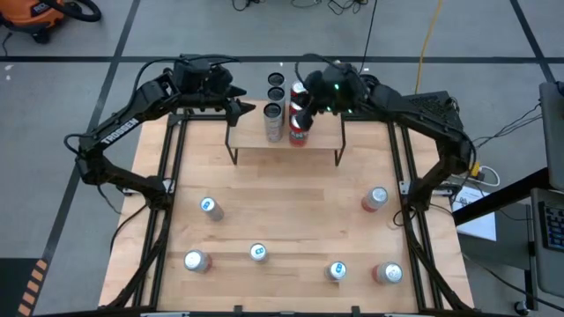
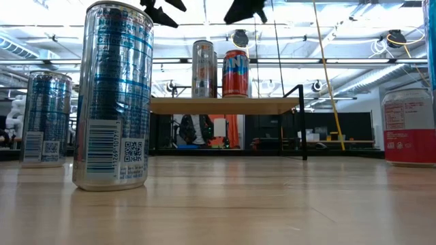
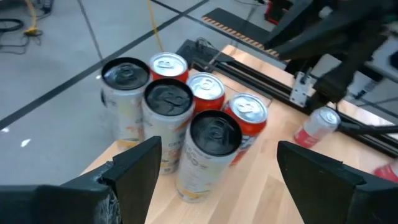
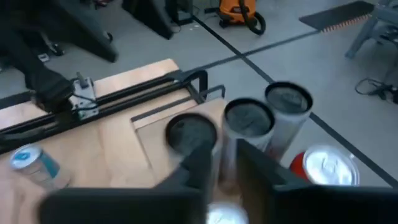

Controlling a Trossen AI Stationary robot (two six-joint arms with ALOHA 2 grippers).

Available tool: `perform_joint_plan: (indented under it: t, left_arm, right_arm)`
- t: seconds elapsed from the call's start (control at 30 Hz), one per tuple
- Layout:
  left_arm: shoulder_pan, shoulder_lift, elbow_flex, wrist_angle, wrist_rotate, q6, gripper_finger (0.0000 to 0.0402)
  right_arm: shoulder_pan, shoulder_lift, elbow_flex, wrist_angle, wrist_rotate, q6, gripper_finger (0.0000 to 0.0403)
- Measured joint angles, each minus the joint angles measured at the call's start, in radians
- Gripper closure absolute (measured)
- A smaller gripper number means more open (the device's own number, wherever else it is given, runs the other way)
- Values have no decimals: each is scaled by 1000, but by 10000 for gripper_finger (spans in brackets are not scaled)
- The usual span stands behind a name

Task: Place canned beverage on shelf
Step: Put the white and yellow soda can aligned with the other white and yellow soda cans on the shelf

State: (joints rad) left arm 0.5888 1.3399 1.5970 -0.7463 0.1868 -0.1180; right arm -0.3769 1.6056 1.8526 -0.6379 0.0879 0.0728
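The shelf (image 1: 286,154) stands at the table's far middle, a light board on thin black legs. From its near edge back a cluster of cans stands upright: three pale black-topped cans (image 3: 169,99) and three red silver-topped cans (image 3: 247,109). My left gripper (image 1: 245,107) hovers open just left of the cluster and above it, with nothing between its fingers (image 3: 140,165). My right gripper (image 1: 304,107) hangs over the red cans, fingers nearly together (image 4: 225,165) and nothing between them. In the low view both grippers (image 2: 163,12) (image 2: 245,10) sit well above the can tops (image 2: 236,52).
Several more cans stand on the tabletop nearer the front: blue-and-silver ones (image 1: 209,208) (image 1: 258,253) (image 1: 337,270) (image 1: 196,261) and red ones (image 1: 375,199) (image 1: 388,273). The shelf's left and right sides are bare board. Black frame rails run along both table sides (image 1: 167,176).
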Motion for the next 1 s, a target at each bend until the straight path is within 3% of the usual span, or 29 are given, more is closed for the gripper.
perform_joint_plan:
  t: [0.07, 0.57, 1.0]
  left_arm:
    - [0, 0, 0, -2, -14, -5, 82]
    - [0, 0, 0, -4, -61, -6, 82]
    - [0, 1, 0, -5, -69, -7, 82]
  right_arm:
    - [-41, 25, 0, 14, -39, -20, 392]
    - [-181, 129, 0, 29, -205, -59, 402]
    - [-181, 162, -1, 44, -189, -56, 403]
